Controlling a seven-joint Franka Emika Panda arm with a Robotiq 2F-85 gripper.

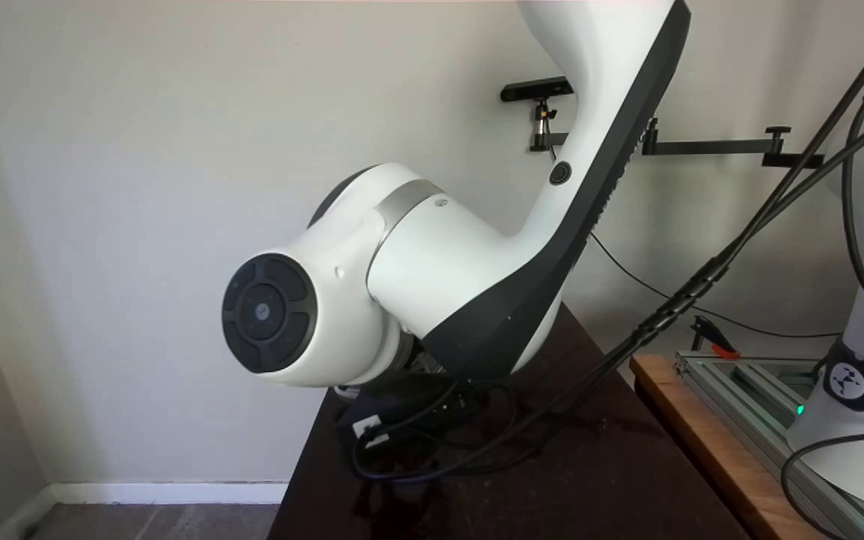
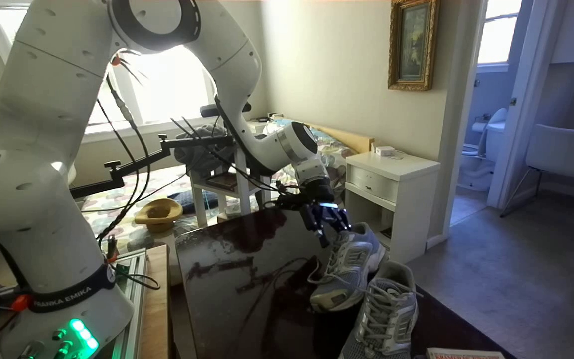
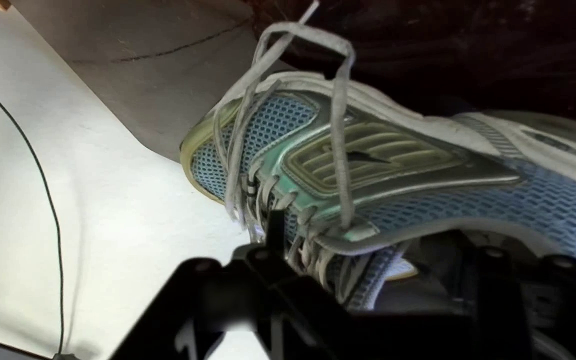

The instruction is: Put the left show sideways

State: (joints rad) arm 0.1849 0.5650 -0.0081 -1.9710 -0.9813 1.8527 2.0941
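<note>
Two grey-and-blue running shoes stand upright side by side on the dark table point(image 2: 237, 279). The shoe closer to the robot base point(image 2: 349, 267) has loose pale laces and also fills much of the wrist view point(image 3: 393, 150). My gripper point(image 2: 334, 233) points at a slant, more sideways than down, at its ankle opening. In the wrist view the black fingers of the gripper point(image 3: 383, 235) are spread apart. One finger is by the laces, the other by the ankle opening, with the tongue between them. I cannot tell whether they touch the shoe. In an exterior view the arm point(image 1: 447, 277) hides the shoes and fingers.
The other shoe point(image 2: 384, 314) stands close alongside. A book point(image 2: 464, 354) lies at the table's near edge. Black cables point(image 1: 649, 326) hang along the arm and loop onto the table. A white nightstand point(image 2: 391, 179) stands beyond the table.
</note>
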